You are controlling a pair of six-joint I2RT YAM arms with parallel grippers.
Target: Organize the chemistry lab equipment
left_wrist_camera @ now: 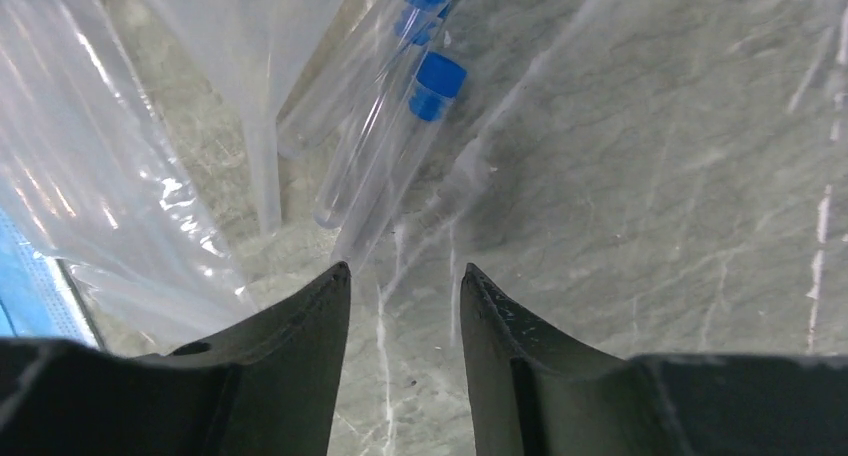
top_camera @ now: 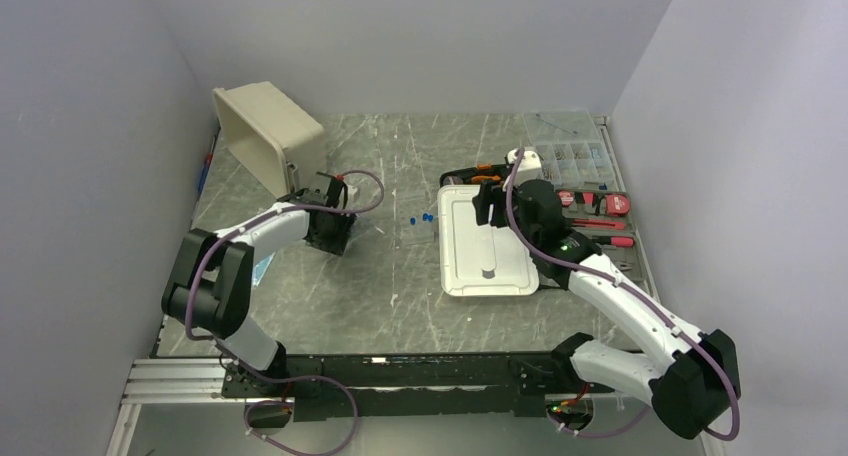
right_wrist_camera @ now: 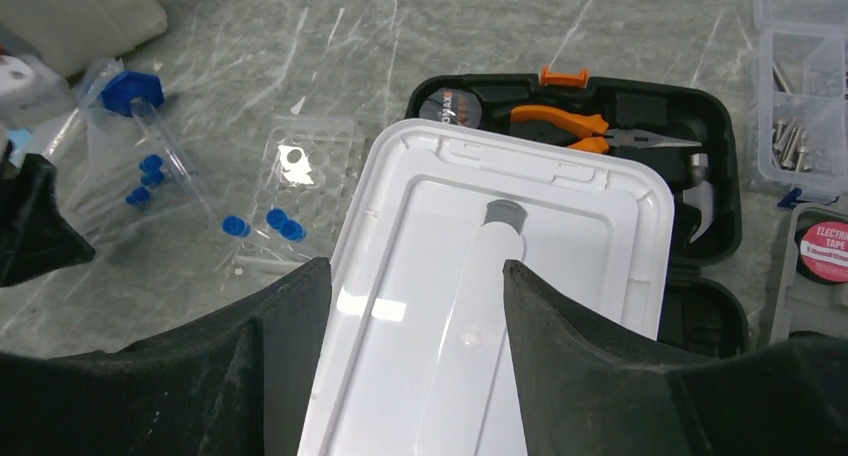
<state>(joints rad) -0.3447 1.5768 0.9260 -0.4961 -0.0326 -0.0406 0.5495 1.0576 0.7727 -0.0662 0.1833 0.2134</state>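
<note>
Several clear test tubes with blue caps (left_wrist_camera: 400, 146) lie on the marble right in front of my left gripper (left_wrist_camera: 405, 273). Its jaws stand partly apart, and I see only table between them; one tube's round end is just beyond the left fingertip (left_wrist_camera: 340, 276). From above, that gripper (top_camera: 332, 238) is low beside the tipped bin. A flat clear perforated rack (right_wrist_camera: 300, 171) holds tiny blue caps (right_wrist_camera: 283, 222). Those caps (top_camera: 421, 218) sit mid-table. My right gripper (right_wrist_camera: 415, 271) hangs open over a white lid (right_wrist_camera: 560, 236), gripping nothing, at the lid's far end (top_camera: 487, 204).
A white bin (top_camera: 265, 131) lies tipped at the back left. Crinkled clear plastic (left_wrist_camera: 120, 176) is left of the tubes. A black case of orange-handled tools (right_wrist_camera: 600, 126) sits behind the lid. Right of it are a clear parts box (top_camera: 570, 151) and red tape rolls (right_wrist_camera: 825, 251).
</note>
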